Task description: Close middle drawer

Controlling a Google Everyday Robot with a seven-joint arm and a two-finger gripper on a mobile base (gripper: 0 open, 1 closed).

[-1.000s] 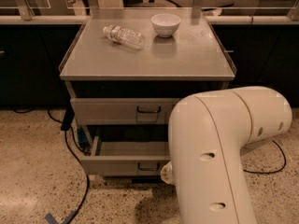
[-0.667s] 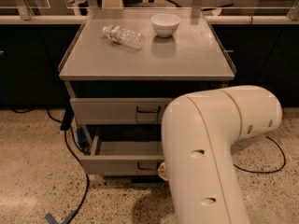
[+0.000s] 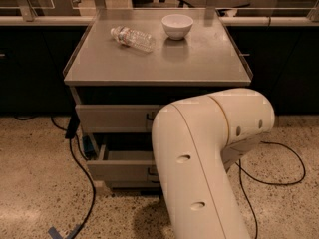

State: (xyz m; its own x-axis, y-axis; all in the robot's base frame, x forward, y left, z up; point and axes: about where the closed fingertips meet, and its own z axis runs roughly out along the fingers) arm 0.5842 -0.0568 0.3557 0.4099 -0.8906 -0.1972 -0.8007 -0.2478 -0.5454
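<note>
The grey cabinet (image 3: 158,63) has its top drawer (image 3: 112,118) shut. Below it the middle drawer (image 3: 119,171) stands pulled out, its grey tray (image 3: 127,156) showing and part of its dark bar handle (image 3: 151,172) visible at the arm's edge. My arm's large white link (image 3: 204,158) stands in front of the right half of both drawers. My gripper is hidden behind this link, somewhere by the middle drawer's front. The lowest drawer is mostly hidden.
A clear plastic bottle (image 3: 132,38) lies on the cabinet top beside a white bowl (image 3: 177,26). Black cables run over the speckled floor at the left (image 3: 84,193) and right (image 3: 281,180). Blue tape (image 3: 60,231) lies at the lower left. Dark counters stand behind.
My arm's white link has swung left and now covers more of the drawer fronts. The middle drawer stands less open than before.
</note>
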